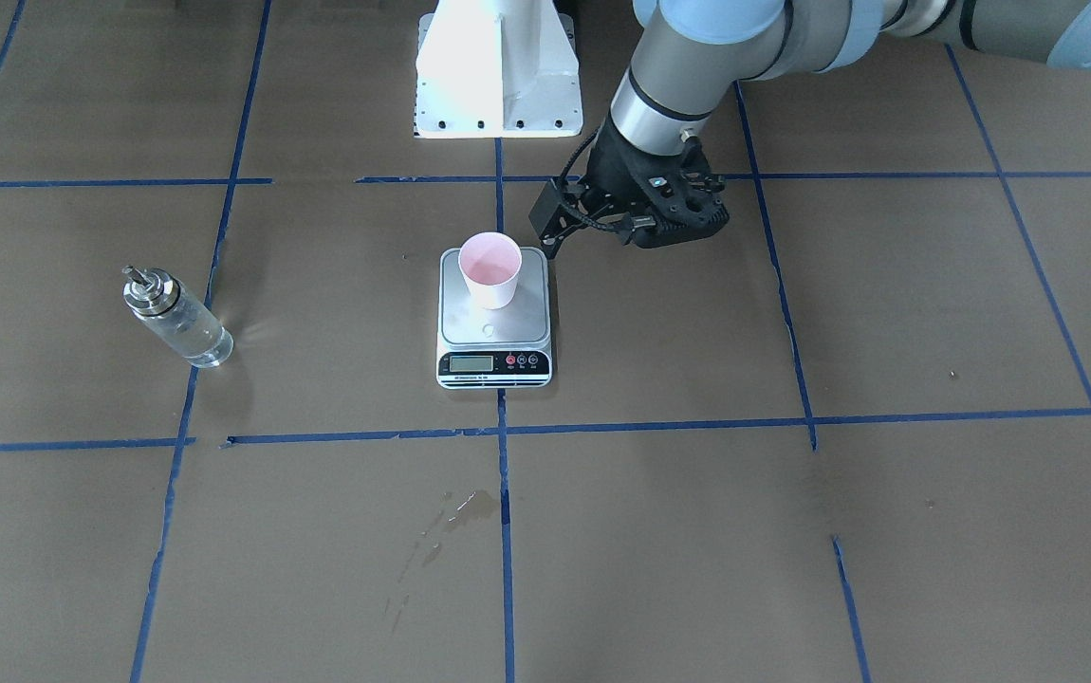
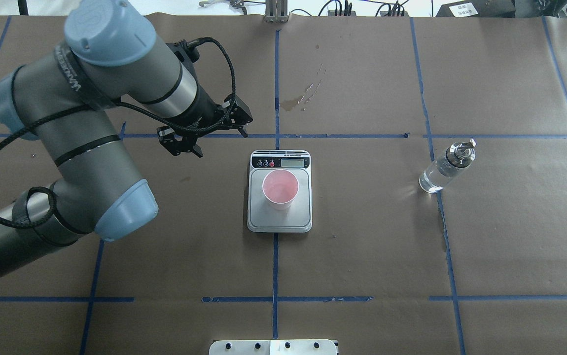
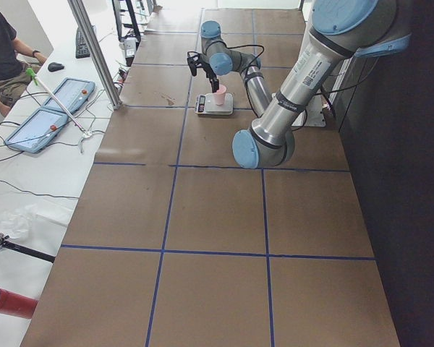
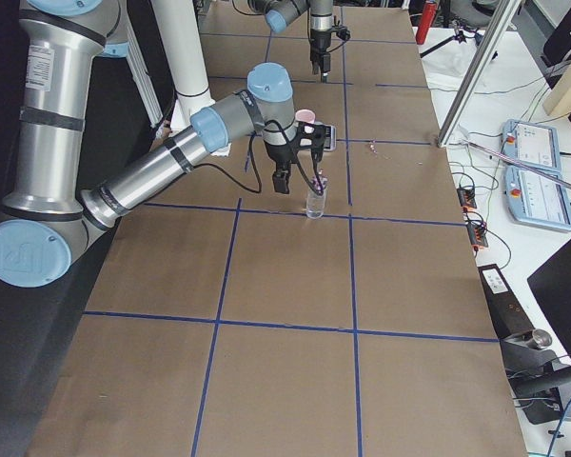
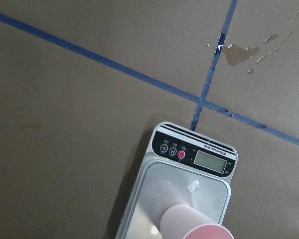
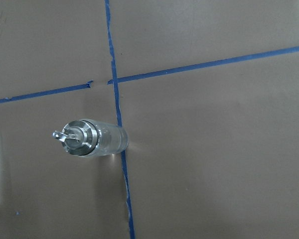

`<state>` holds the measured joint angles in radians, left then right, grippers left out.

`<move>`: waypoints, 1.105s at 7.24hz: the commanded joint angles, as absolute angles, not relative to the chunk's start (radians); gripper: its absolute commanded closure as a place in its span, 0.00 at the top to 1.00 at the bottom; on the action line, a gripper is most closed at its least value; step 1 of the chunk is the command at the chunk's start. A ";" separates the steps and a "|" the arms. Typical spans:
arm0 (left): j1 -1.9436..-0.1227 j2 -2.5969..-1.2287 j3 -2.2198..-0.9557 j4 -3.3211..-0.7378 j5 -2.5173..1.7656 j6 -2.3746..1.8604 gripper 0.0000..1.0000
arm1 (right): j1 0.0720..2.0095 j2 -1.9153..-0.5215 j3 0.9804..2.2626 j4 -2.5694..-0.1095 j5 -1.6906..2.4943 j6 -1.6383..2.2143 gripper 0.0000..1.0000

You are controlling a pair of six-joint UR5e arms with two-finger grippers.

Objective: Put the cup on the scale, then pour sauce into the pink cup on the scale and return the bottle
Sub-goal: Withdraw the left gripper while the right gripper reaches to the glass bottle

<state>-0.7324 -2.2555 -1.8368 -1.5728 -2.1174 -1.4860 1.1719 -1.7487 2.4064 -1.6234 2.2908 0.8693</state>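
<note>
The pale pink cup point(image 1: 490, 268) stands upright on the steel platform of the scale point(image 1: 493, 365), also in the overhead view point(image 2: 280, 189) and at the bottom of the left wrist view point(image 5: 194, 224). My left gripper point(image 2: 212, 135) hovers beside the scale's display end, apart from the cup, with its fingers spread and empty. The clear glass bottle point(image 1: 175, 318) with a silver cap and spout stands upright on the table, well away from the scale, with clear sauce inside. The right wrist view looks straight down on the bottle point(image 6: 92, 138). My right gripper point(image 4: 300, 181) hangs just above the bottle; it is open.
A wet stain point(image 1: 470, 507) marks the brown paper beyond the scale's display end. Blue tape lines grid the table. The white robot base point(image 1: 498, 66) stands at the table edge. An operator point(image 3: 3, 50) sits beside the table with tablets.
</note>
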 commanded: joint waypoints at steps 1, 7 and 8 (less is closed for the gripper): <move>-0.782 -2.224 -1.868 -1.572 -2.129 -1.431 1.00 | 0.808 -1.766 2.442 -1.447 1.938 1.271 1.00; -1.039 -1.917 -1.980 -1.554 -2.155 -0.839 1.00 | 0.332 -1.869 2.309 -1.233 1.220 1.507 1.00; -1.090 -1.854 -1.980 -1.555 -2.152 -0.698 1.00 | 0.310 -1.829 2.275 -1.233 1.150 1.514 1.00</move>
<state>-1.0235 -1.9339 -1.9751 -1.5575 -2.1540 -0.8753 0.3530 -1.8679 2.3249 -1.2370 1.2535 1.4883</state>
